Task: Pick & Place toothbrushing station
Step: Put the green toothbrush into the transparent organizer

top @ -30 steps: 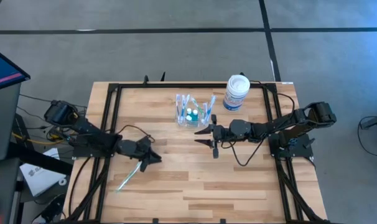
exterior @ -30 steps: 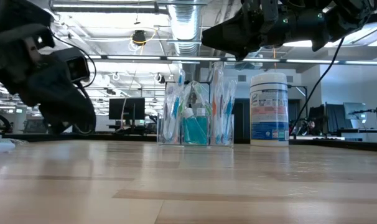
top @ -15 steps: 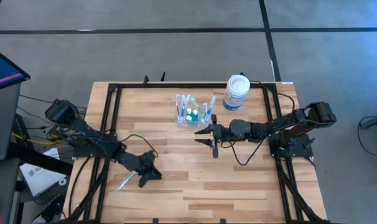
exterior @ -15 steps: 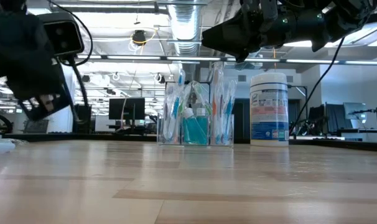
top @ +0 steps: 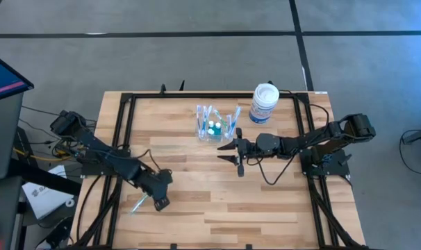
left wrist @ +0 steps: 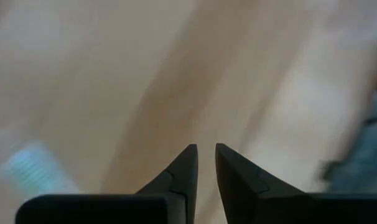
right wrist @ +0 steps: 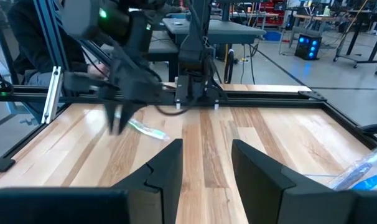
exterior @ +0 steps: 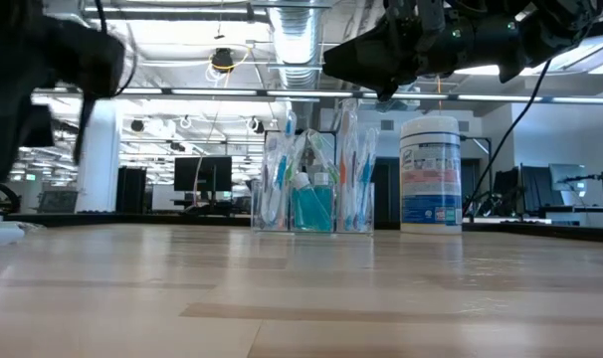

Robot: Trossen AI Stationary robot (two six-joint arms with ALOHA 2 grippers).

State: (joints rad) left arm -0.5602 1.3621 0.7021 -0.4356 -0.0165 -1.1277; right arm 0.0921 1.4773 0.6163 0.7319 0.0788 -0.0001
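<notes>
We locate the left gripper (top: 159, 202) low over the near left part of the light wooden slatted table (top: 266, 201). In the left wrist view its two dark fingers (left wrist: 182, 171) stand almost together, with only a thin gap between them and nothing held. Just beside this gripper, on its outer side toward the table's left edge, lies a slim pale green and white toothbrush (top: 140, 202) flat on the wood, apart from the fingers.

We locate the right gripper (top: 228, 153) raised above the middle of the table, pointing toward the left arm. In the right wrist view its fingers (right wrist: 168, 165) stand moderately apart, with bare table between them; it holds nothing.

The toothbrushing station (top: 215, 123), a small clear colourless plastic organizer with upright compartments, stands upright on the table just beyond the right gripper, toward the far edge, and well apart from the left gripper. In the low view it (exterior: 316, 186) holds upright brushes with blue and red handles and a teal bottle.

A white cylindrical jar with a blue label (top: 264, 103) stands near the station, beyond the right forearm.
</notes>
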